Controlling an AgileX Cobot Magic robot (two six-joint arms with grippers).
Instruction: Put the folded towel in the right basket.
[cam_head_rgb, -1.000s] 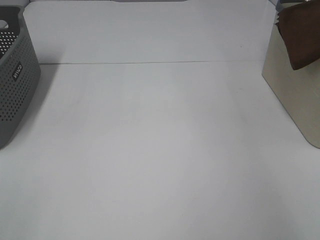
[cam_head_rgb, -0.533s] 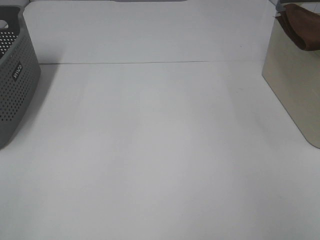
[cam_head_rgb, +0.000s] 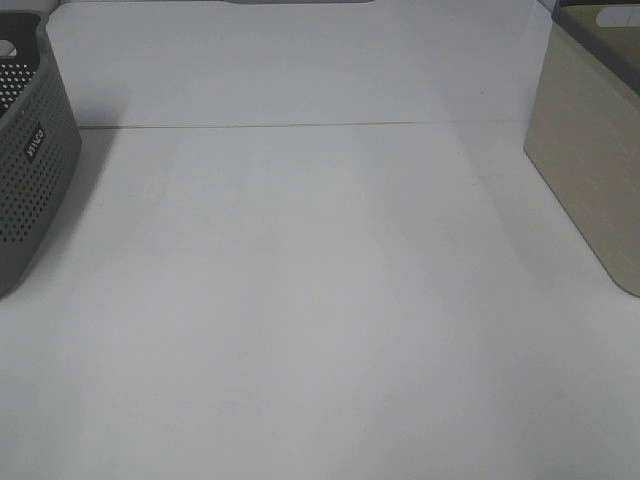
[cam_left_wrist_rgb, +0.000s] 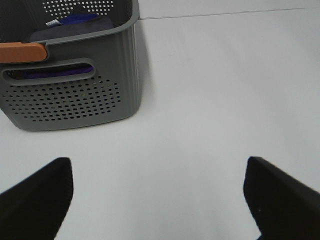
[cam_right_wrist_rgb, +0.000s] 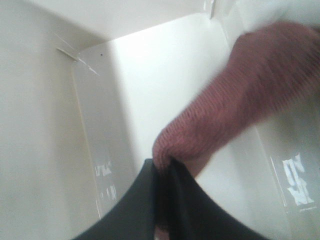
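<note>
The right gripper (cam_right_wrist_rgb: 162, 172) was down inside the right basket (cam_head_rgb: 585, 170) at the table's (cam_head_rgb: 320, 300) right edge. Its jaws were closed on a fold of the reddish-brown towel (cam_right_wrist_rgb: 240, 90), which hung between the basket's pale walls. The left gripper (cam_left_wrist_rgb: 156, 172) hovered over bare table, jaws wide apart and holding nothing, near the grey basket (cam_left_wrist_rgb: 75, 100) at the left edge, which held a purple cloth (cam_left_wrist_rgb: 75, 25).
</note>
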